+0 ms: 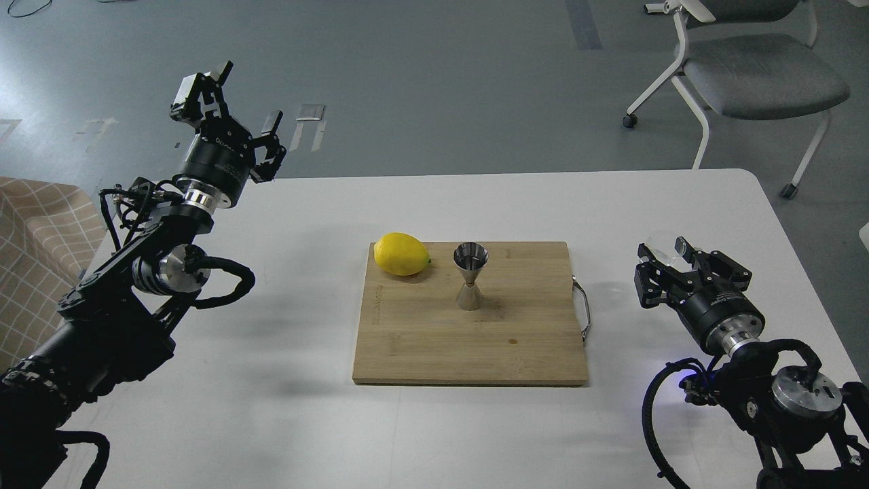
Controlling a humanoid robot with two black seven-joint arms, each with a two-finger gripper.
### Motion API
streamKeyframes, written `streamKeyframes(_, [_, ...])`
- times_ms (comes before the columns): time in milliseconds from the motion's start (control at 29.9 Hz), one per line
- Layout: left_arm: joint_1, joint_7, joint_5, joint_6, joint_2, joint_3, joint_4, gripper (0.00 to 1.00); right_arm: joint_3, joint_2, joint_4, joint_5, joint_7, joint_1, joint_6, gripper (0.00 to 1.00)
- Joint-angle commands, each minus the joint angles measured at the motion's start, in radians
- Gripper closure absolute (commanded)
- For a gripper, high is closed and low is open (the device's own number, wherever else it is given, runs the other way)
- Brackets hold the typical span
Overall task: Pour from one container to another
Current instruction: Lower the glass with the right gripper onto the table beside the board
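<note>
Take the board point(468, 319) as your landmark. The jigger point(470, 276) stands upright on it, toward its far edge, with a lemon point(402, 254) just left of it on the far left corner. Well off the board's right side, your right gripper point(669, 252) grips the glass cup point(665, 244) between its fingers. Your left gripper point(237, 102) is raised off the board's far left, fingers spread wide and holding nothing.
</note>
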Motion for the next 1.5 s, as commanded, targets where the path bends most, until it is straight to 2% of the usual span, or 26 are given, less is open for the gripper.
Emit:
streamKeyframes(0, [0.000,0.000,0.000,0.001,0.000,0.000,0.001,0.02,0.000,0.000,-0.006,0.000,0.000,0.000,0.000,0.43])
streamKeyframes(1471, [0.002,0.000,0.000,0.001,0.002,0.000,0.001,0.02,0.000,0.000,-0.109,-0.003,0.002,0.005,0.035,0.43])
